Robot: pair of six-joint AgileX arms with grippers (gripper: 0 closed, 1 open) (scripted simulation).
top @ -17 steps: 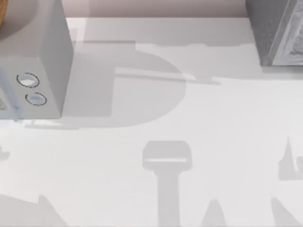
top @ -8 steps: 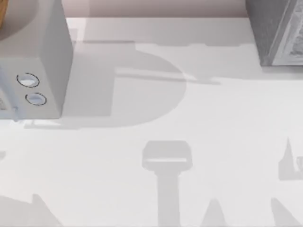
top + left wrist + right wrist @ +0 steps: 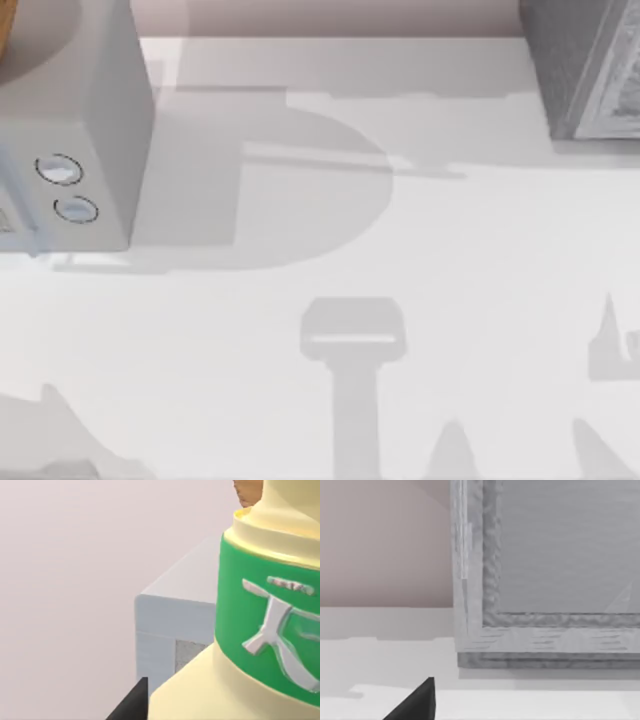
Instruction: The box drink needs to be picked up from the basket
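Box drink, a cream container with a green band [image 3: 265, 630], sits close against the left gripper [image 3: 132, 704], whose hold I cannot tell, while its shadow [image 3: 50, 430] has shifted at the tabletop's [image 3: 450, 250] bottom-left corner, suggesting the lift is underway; the right gripper [image 3: 417, 702] idles.

The cream-coloured plastic bottle [image 3: 260, 630] in the left wrist view carries a green band [image 3: 265, 630] with a raised white sign on it, shaped like a brush-stroke character; its meaning cannot be read. The grey box [image 3: 70, 130] at the table's left shows two ringed round marks [image 3: 66, 188], without legible lettering.
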